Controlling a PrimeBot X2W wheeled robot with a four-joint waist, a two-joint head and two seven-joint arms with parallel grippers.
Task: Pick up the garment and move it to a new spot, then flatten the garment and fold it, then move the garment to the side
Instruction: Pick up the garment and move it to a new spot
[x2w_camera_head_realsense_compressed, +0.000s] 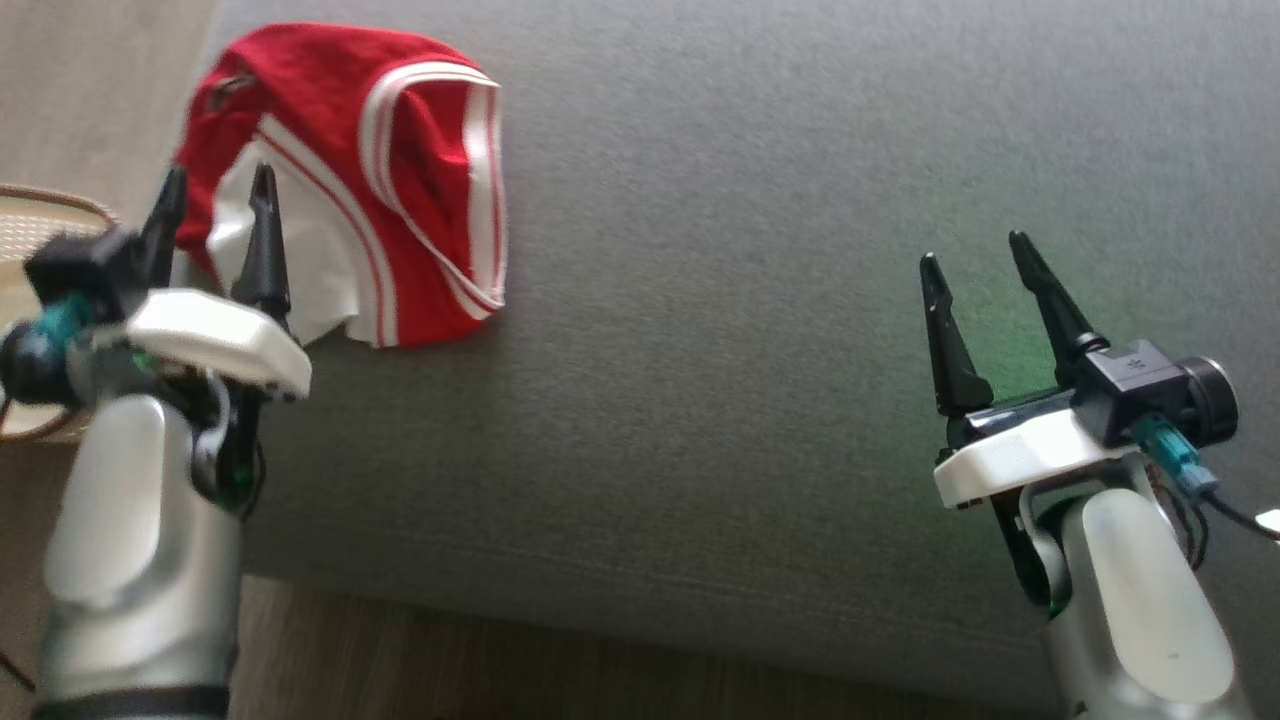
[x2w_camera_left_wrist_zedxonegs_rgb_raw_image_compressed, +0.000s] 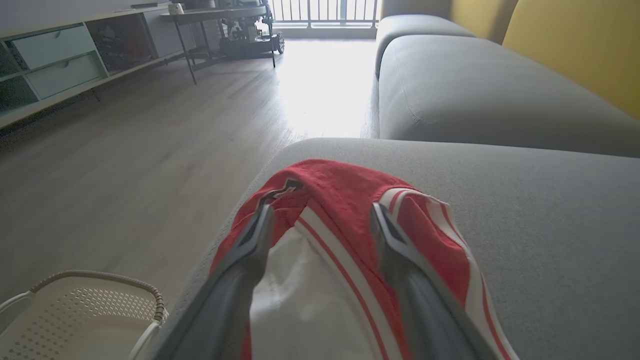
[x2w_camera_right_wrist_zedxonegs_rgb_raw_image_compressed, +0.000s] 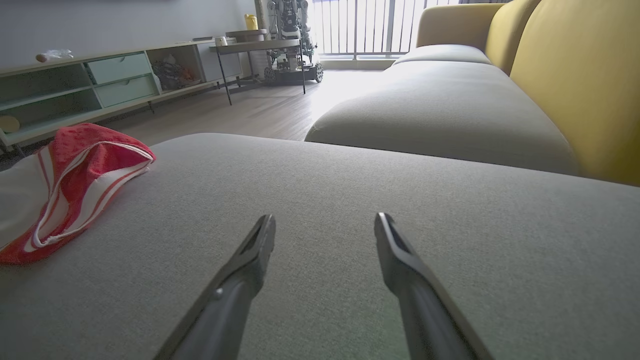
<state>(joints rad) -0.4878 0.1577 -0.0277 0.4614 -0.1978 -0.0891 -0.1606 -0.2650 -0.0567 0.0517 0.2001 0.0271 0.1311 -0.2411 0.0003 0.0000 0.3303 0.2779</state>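
The left end effector is held spread over the bunched garment at the far left of the sofa, likely for pickup, while the right end effector is held spread and empty.

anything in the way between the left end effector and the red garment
Nothing visible does: the open left end effector is right at the garment, which lies at the left end of the grey cushion.

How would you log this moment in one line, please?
garment on cushion | left end effector open, at garment | right end effector open, empty
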